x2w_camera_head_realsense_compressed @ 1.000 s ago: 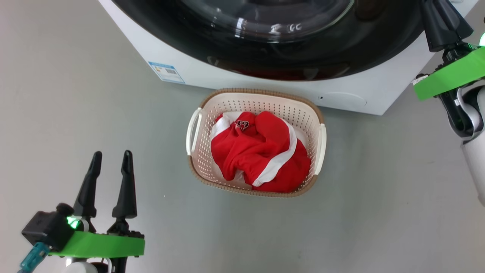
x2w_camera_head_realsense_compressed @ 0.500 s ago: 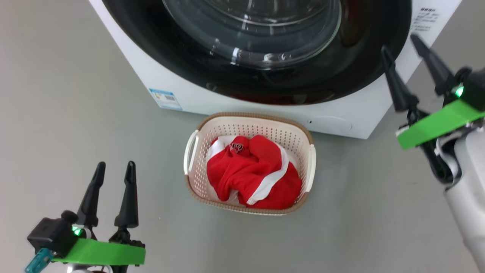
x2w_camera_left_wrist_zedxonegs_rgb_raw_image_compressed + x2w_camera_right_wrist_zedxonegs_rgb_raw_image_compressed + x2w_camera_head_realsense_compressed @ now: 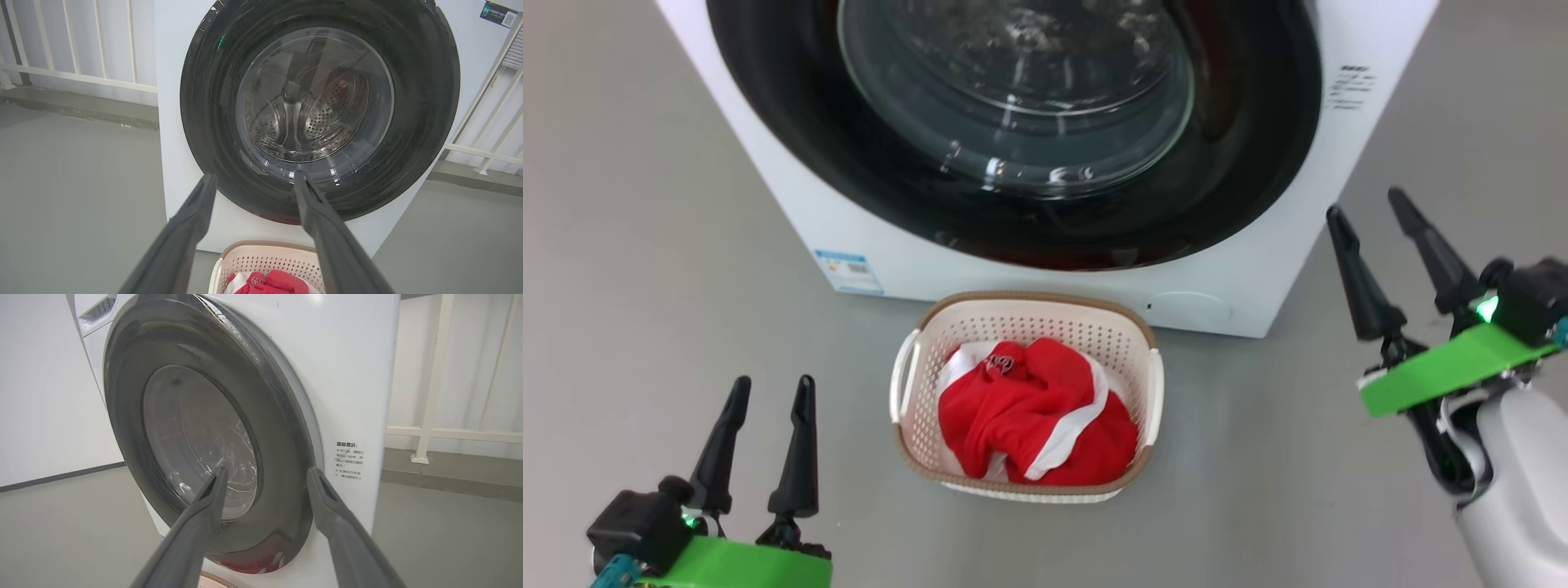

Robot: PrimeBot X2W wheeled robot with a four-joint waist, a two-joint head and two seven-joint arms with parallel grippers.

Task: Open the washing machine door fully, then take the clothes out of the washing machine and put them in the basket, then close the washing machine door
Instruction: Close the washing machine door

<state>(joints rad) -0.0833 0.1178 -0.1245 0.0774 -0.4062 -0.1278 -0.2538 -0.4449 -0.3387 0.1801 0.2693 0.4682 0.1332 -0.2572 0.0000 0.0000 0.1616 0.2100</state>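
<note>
The washing machine [image 3: 792,229] stands at the top of the head view, and its glossy black door [image 3: 792,147] lies flat against the front. Just before it on the floor, the cream basket [image 3: 1029,300] holds the red and white clothes [image 3: 1029,425]. My left gripper [image 3: 774,381] is open at the lower left, left of the basket, holding nothing. My right gripper [image 3: 1365,202] is open off the machine's right front corner, also holding nothing. The left wrist view has the left gripper [image 3: 255,176] facing the door [image 3: 204,102] above the basket [image 3: 265,261]. In the right wrist view the right gripper [image 3: 267,470] faces the door's right edge [image 3: 278,428].
Grey floor surrounds the machine and basket. White railings [image 3: 81,41] stand behind the machine on the left and another railing [image 3: 433,396] on the right. A blue label [image 3: 848,269] marks the machine's lower left corner, and a printed sticker [image 3: 349,461] sits beside the door.
The right gripper went from shut at the door's right edge to open and drew back from the machine. The head camera shifted, showing more of the door. The left gripper stayed put.
</note>
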